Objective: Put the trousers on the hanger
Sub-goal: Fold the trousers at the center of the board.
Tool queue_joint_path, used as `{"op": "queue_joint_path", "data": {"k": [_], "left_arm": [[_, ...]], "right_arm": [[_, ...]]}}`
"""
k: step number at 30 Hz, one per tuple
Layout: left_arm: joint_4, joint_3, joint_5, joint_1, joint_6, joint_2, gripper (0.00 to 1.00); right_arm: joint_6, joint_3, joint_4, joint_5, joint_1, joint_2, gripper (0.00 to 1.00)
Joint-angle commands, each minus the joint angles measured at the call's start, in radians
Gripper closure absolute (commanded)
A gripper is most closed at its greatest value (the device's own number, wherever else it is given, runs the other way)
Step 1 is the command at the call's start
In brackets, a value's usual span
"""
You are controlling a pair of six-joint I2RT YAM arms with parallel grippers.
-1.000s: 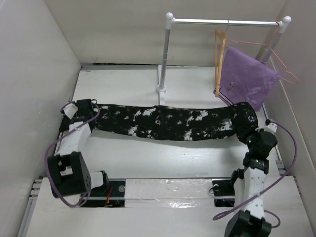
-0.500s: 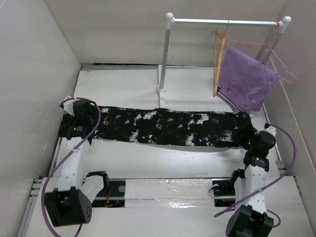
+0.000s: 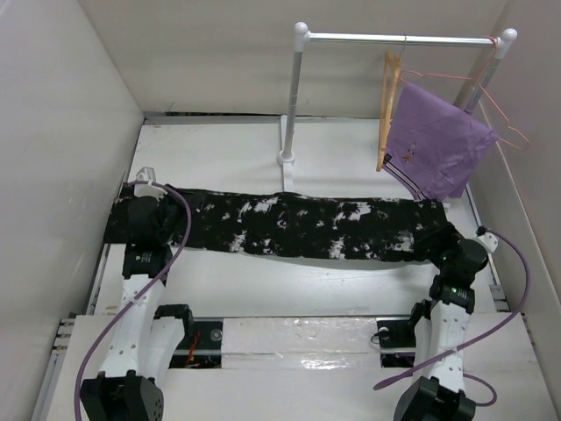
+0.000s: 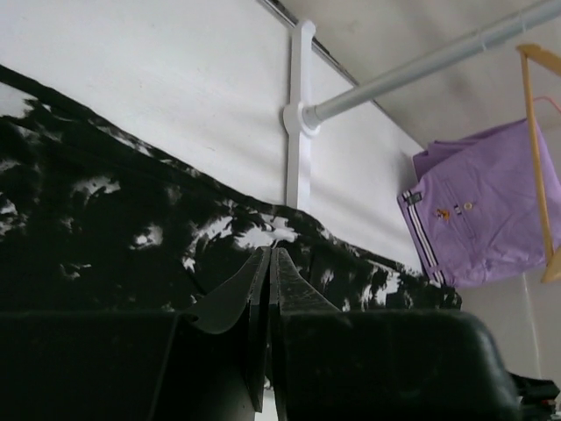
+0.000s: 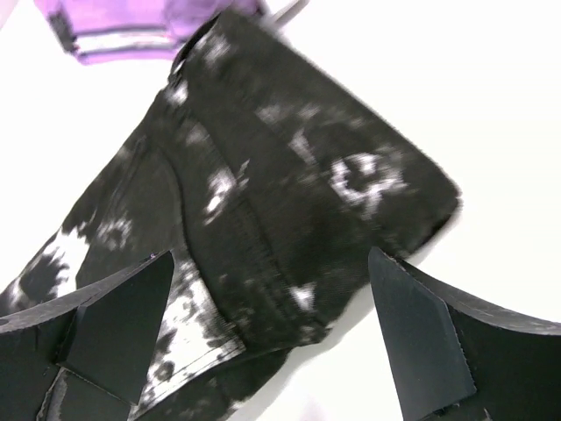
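The trousers (image 3: 298, 224) are laid flat across the white table (image 3: 219, 149), stretched from one arm to the other. The left gripper (image 4: 268, 263) is closed in the air above their left part; cloth between its fingers cannot be made out. The right gripper (image 5: 263, 263) is spread wide over their right end. The hanger (image 3: 383, 123) is hung on the rail (image 3: 394, 39), beside a purple cloth (image 3: 438, 140)

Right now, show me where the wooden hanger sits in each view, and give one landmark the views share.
Top external: the hanger hangs on the rail, upper right, beside the purple cloth.
Left wrist: the hanger is at the right edge, in front of the purple cloth.
Right wrist: not in it.
Shared landmark: the trousers, seen in all three views.
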Motion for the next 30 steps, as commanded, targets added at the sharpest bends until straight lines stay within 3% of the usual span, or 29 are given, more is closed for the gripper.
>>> {"op": "queue_joint_path", "data": {"k": [1, 4, 5, 7, 9, 10, 11, 14, 18, 21, 25, 30], "left_arm": [[0.117, 0.007, 0.045, -0.058, 0.021, 0.021, 1.0], [0.192, -0.01, -0.024, -0.217, 0.004, 0.09, 1.0], [0.2, -0.01, -0.124, -0.278, -0.004, 0.108, 1.0], [0.231, -0.013, -0.224, -0.474, -0.002, 0.172, 1.0], [0.193, 0.008, -0.442, -0.614, 0.019, 0.222, 0.97], [0.182, 0.017, -0.528, -0.744, 0.018, 0.26, 0.95], [0.176, 0.008, -0.638, -0.788, 0.007, 0.268, 0.94], [0.234, -0.077, -0.635, -0.82, -0.024, 0.269, 0.89], [0.272, -0.134, -0.639, -0.82, -0.024, 0.279, 0.87], [0.298, -0.144, -0.627, -0.82, -0.021, 0.32, 0.86], [0.341, -0.153, -0.638, -0.82, -0.03, 0.383, 0.86], [0.321, -0.127, -0.694, -0.855, -0.019, 0.427, 0.87]], "right_arm": [[0.007, 0.041, -0.066, 0.13, -0.013, -0.033, 0.01], [0.007, 0.037, -0.059, 0.165, -0.013, -0.01, 0.0], [0.017, 0.035, -0.054, 0.165, -0.013, 0.032, 0.0], [0.023, 0.038, -0.043, 0.145, -0.013, 0.086, 0.0], [0.034, 0.044, -0.037, 0.112, -0.034, 0.15, 0.0], [0.042, 0.041, -0.026, 0.098, -0.034, 0.166, 0.0], [0.051, 0.026, 0.013, 0.088, -0.034, 0.177, 0.01], [0.06, -0.001, 0.113, 0.015, -0.034, 0.209, 0.13], [-0.007, 0.027, 0.132, -0.014, -0.034, 0.209, 0.92], [-0.094, 0.046, 0.158, -0.152, -0.034, 0.12, 1.0], [-0.182, 0.128, 0.101, -0.225, 0.047, 0.022, 1.0], [-0.225, 0.23, 0.075, -0.19, 0.382, 0.135, 1.0]]}}
